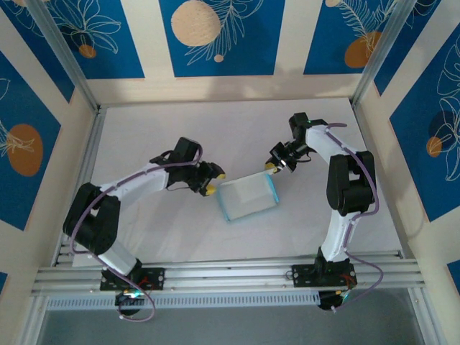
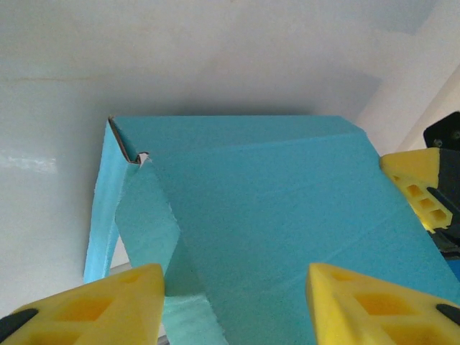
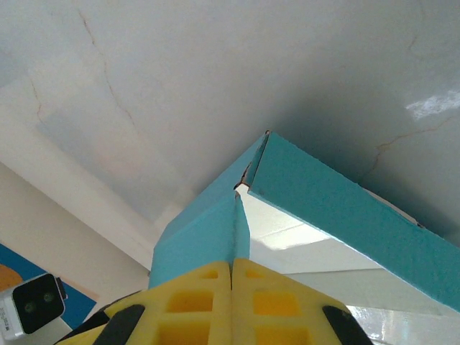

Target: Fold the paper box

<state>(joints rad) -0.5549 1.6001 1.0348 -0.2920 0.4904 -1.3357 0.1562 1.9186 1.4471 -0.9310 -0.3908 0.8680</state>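
I see a white table (image 1: 158,237) with aluminium rails (image 1: 230,274) running along its near edge, slanted aluminium posts (image 1: 65,57) rising from its far corners, and blue wall panels (image 1: 215,36) printed with orange circles and white leaves around it.

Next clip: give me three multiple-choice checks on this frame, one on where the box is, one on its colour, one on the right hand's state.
1. Where is the box?
A) between the left hand and the right hand
B) in the far left corner
C) at the near edge

2. What colour is its outside?
A) red
B) light blue
C) black

3. The right hand is:
A) wide open
B) shut on a box wall
C) shut on nothing

Answers:
1 A, the overhead view shows a hand at each side of it.
2 B, both wrist views show blue card.
3 B, its fingers meet with the card pinched between them.
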